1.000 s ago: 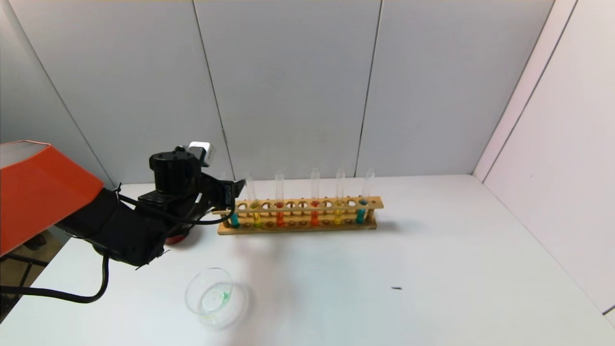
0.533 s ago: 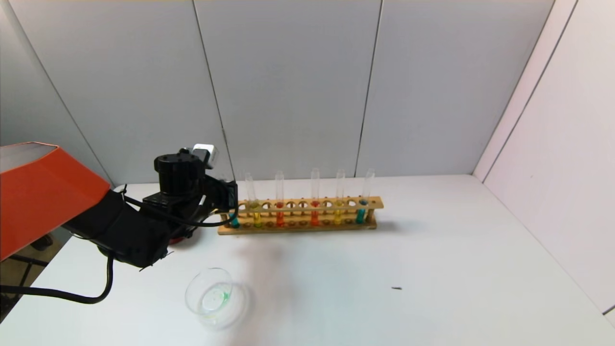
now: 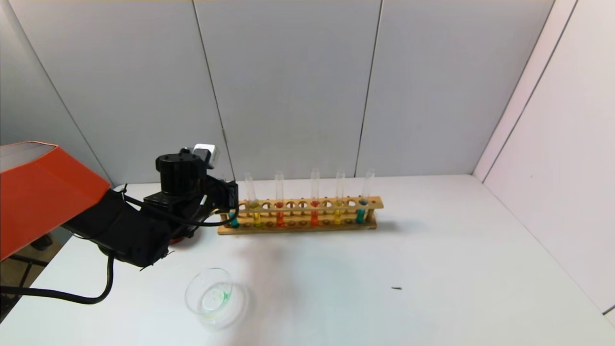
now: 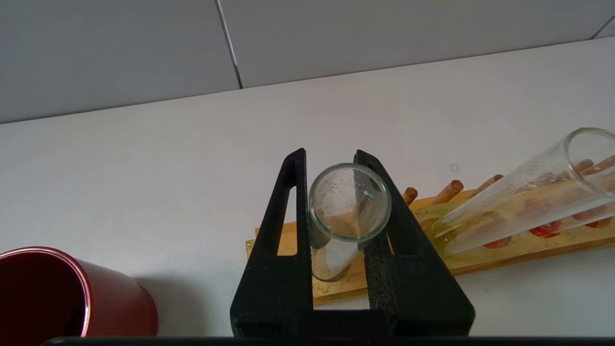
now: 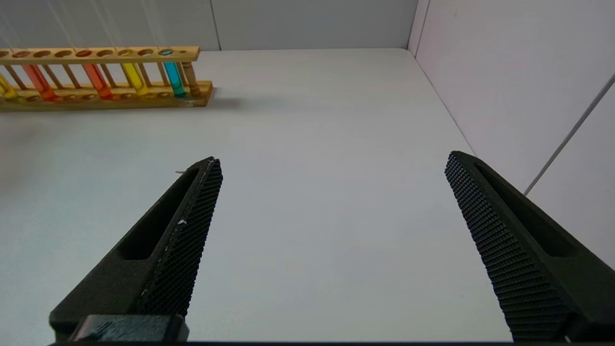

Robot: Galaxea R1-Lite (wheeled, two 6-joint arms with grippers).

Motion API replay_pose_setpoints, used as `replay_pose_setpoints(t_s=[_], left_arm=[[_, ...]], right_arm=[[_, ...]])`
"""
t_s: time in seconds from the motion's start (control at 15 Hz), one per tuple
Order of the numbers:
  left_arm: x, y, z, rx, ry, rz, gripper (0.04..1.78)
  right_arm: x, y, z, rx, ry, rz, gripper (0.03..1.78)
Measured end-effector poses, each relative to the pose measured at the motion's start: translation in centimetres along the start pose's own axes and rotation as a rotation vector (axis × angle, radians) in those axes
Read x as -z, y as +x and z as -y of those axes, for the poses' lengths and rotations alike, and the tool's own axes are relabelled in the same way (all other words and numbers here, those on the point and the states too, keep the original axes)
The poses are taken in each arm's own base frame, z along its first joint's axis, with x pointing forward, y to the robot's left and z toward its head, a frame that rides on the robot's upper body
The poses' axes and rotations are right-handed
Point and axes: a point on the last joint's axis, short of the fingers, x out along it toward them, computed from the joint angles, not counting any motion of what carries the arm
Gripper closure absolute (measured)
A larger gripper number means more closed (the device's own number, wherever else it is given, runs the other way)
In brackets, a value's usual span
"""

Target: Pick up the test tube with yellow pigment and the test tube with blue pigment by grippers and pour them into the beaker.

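Observation:
My left gripper point(image 3: 232, 197) is at the left end of the wooden rack point(image 3: 307, 227). It is shut on the test tube with blue pigment point(image 4: 348, 202), which stands upright in the rack's end hole. A little cyan-blue liquid shows at the tube's bottom point(image 3: 234, 222). The test tube with yellow pigment point(image 3: 257, 218) stands in the neighbouring hole and also shows in the left wrist view point(image 4: 519, 211). The beaker point(image 3: 211, 295) sits near the front left, with a green trace inside. My right gripper point(image 5: 332, 157) is open and empty over bare table, out of the head view.
The rack also holds two orange-red tubes, a fuller yellow tube point(image 3: 338, 216) and a teal tube point(image 3: 360, 215). A dark red cup point(image 4: 62, 293) stands left of the rack, mostly hidden behind my left arm in the head view. Grey wall panels close the back and right.
My left gripper has stayed almost still and closed on the blue tube. The blue tube has stayed in its hole.

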Motion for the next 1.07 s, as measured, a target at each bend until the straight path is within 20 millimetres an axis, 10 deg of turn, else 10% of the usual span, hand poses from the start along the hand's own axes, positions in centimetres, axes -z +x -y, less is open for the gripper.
replay_pose_setpoints(t_s=[1.07], left_arm=[[-5.6,-2.4,0.4,-0.015,0.015,0.005,1.48]], right_arm=[[0.0,0.0,0.0,0.0,0.0,0.0,0.11]])
